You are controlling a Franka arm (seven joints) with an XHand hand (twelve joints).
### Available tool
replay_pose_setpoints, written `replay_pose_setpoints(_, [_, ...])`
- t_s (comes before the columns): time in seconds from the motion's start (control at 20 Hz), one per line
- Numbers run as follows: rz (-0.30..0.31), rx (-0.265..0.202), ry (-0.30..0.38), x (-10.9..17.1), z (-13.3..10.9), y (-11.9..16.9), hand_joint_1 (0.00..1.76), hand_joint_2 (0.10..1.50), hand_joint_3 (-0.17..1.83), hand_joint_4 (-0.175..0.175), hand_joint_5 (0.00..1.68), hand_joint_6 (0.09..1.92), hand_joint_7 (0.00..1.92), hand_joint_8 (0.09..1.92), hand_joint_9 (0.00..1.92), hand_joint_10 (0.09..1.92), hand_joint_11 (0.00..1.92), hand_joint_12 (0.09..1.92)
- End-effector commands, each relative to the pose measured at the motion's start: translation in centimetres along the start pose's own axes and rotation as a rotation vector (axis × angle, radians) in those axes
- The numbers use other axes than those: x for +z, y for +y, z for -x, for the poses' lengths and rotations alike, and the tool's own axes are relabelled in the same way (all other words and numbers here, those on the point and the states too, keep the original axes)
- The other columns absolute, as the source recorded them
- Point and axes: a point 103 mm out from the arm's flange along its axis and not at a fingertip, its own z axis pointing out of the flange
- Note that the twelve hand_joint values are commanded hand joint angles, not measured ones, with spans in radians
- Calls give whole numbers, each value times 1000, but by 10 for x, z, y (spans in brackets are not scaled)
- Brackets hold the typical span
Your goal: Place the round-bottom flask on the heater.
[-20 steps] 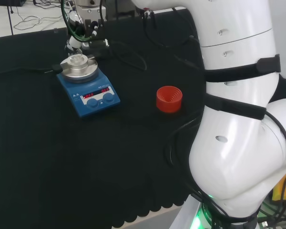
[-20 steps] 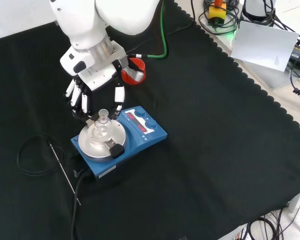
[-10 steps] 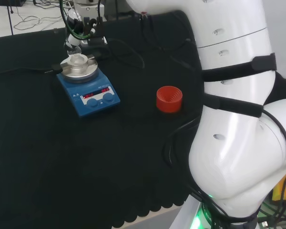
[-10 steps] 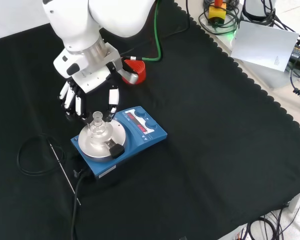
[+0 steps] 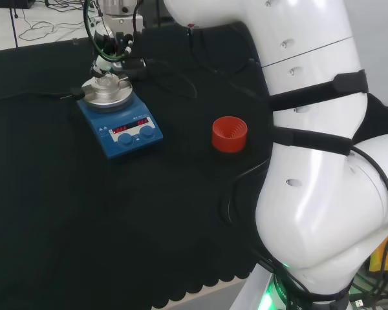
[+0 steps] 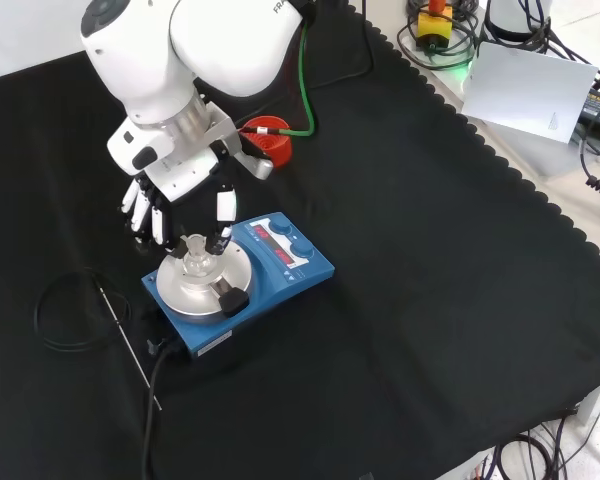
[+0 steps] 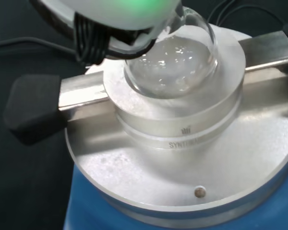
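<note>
The clear round-bottom flask [image 6: 195, 257] stands upright with its bulb seated in the silver block on top of the blue heater [image 6: 280, 268]. In the wrist view the flask's bulb [image 7: 175, 62] rests in the round recess of the heater's metal block [image 7: 182, 143]. My hand [image 6: 183, 192] hangs just behind and above the flask's neck with its fingers straight and pointing down, holding the neck between thumb and fingers. In the head view the hand [image 5: 113, 48] is over the flask [image 5: 107, 81] on the heater [image 5: 119, 121] at the far left.
A red ribbed stand [image 5: 229, 134] sits bare on the cloth, partly behind my hand in the front view [image 6: 273, 140]. A black cable loop [image 6: 70, 310] and a thin rod [image 6: 130, 345] lie left of the heater. A black handle [image 7: 31, 108] sticks out of the block.
My hand's fingers have come down a little with the flask's neck between them in the front view. The flask has been lowered into the heater's block.
</note>
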Motion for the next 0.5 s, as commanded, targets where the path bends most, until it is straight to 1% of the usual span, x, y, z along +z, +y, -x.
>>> replay_pose_setpoints(0.05, [-5,5,3,2,-3,-1,1112,644,759,161,1187,871,589,701,788,564,520,1291])
replay_pose_setpoints(0.15, [-12,-2,29,2,1,-1,1108,657,736,166,1183,865,575,704,782,568,518,1292])
replay_pose_setpoints(0.2, [-12,-5,40,2,3,-1,1099,697,667,170,1166,861,548,715,766,577,508,1297])
replay_pose_setpoints(0.3, [-8,-15,62,2,6,-2,1067,835,439,175,1102,885,472,749,710,616,473,1314])
replay_pose_setpoints(0.35, [0,-20,67,1,8,-3,1011,826,380,94,942,883,420,757,667,635,439,1325])
replay_pose_setpoints(0.4, [6,-23,72,0,8,-5,956,779,382,26,753,862,356,762,613,660,395,1337])
replay_pose_setpoints(0.45, [8,-23,73,-1,9,-6,912,726,413,-16,583,807,299,766,560,685,347,1351])
replay_pose_setpoints(0.5, [7,-21,74,-1,10,-8,879,684,443,-41,467,745,254,767,516,703,301,1368])
